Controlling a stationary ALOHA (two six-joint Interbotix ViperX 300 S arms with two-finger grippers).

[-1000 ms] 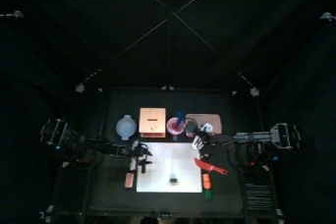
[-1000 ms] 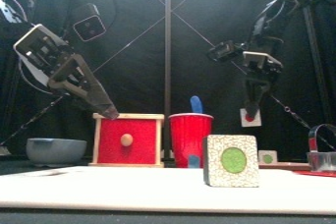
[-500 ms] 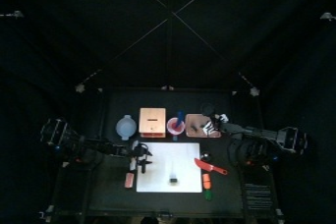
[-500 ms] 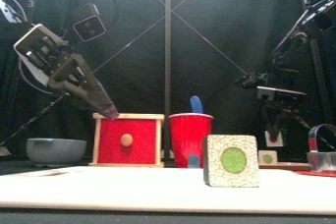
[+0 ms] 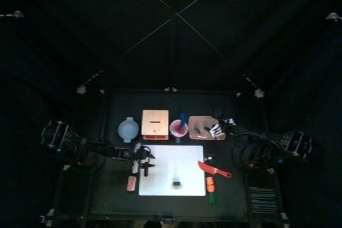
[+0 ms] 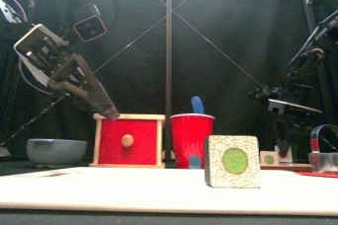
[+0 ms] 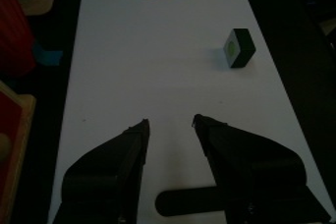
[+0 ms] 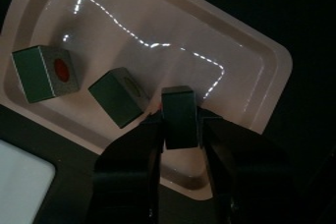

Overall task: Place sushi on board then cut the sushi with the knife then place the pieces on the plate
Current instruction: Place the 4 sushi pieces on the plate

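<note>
One sushi piece [image 6: 234, 161], dark green with a pale face and a green centre, stands upright on the white board [image 5: 167, 162]; it also shows in the left wrist view as a dark block [image 7: 239, 46]. My left gripper [image 7: 174, 130] hovers open over the board's left side. My right gripper [image 8: 180, 120] is low over the pink plate [image 8: 250, 46], shut on another sushi piece [image 8: 179, 98]. Two more pieces [image 8: 49, 73] [image 8: 121, 95] lie on the plate. The red knife [image 5: 214, 169] lies across the board's right edge.
Along the back stand a blue-grey bowl [image 6: 55, 150], a wooden box with a red drawer front [image 6: 129, 141] and a red cup [image 6: 192, 140] holding a blue knife [image 6: 197, 104]. An orange toy carrot with a green top [image 5: 211, 186] lies off the board's right, a red toy [image 5: 131, 183] off its left.
The right arm has swung from above the board's right side back to the pink plate and come down with a sushi piece. The left arm has not moved.
</note>
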